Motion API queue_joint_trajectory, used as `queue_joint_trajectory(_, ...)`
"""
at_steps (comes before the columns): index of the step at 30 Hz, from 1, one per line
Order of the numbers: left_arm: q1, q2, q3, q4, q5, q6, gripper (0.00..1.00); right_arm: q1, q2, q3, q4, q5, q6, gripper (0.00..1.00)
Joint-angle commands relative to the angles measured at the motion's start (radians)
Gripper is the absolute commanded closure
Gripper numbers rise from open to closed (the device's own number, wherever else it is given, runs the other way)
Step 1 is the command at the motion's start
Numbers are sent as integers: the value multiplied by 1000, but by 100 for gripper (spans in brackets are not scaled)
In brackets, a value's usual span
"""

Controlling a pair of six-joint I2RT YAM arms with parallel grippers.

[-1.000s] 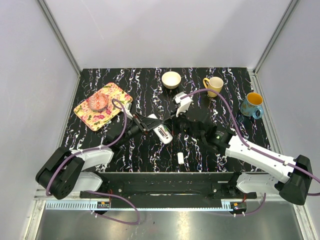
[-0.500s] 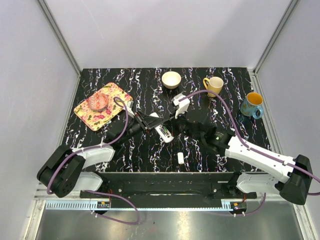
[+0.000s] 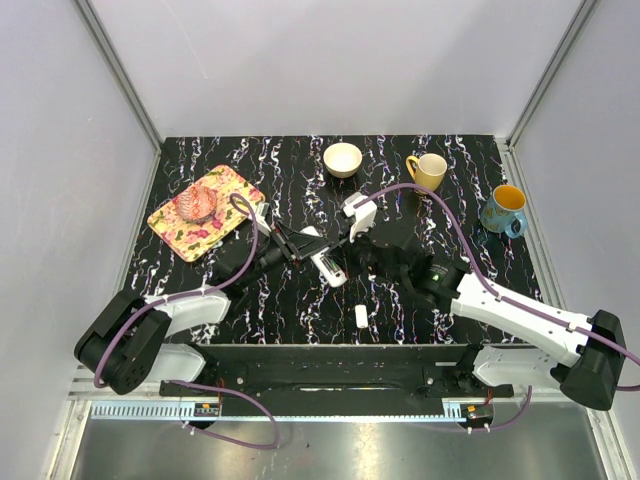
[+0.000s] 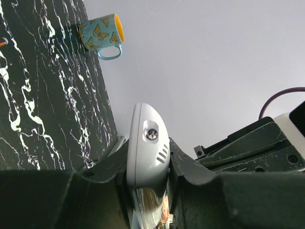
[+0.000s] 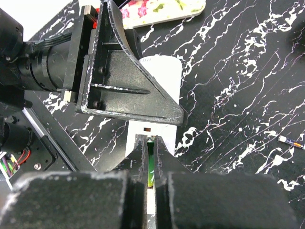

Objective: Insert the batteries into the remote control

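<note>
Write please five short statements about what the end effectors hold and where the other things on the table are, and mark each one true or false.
1. The left end effector grips the remote. True.
2. The right end effector pinches a green battery. True.
3. The bowl sits on the tray. False: it stands on the table, apart from the tray.
4. The blue mug lies on its side. False: it stands upright near the table's right edge.
5. A small white piece lies on the table, free of both end effectors. True.
</note>
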Motion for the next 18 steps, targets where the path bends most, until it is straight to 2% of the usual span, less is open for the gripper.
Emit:
queue_joint_trajectory(1,-3,-21,46,88,15,-23,100,7,18,47,-140,-22,-57,100)
queue_joint_trajectory(18,-3,-53,70,127,8,-21,100,5,83,62,-236,-25,-31,100)
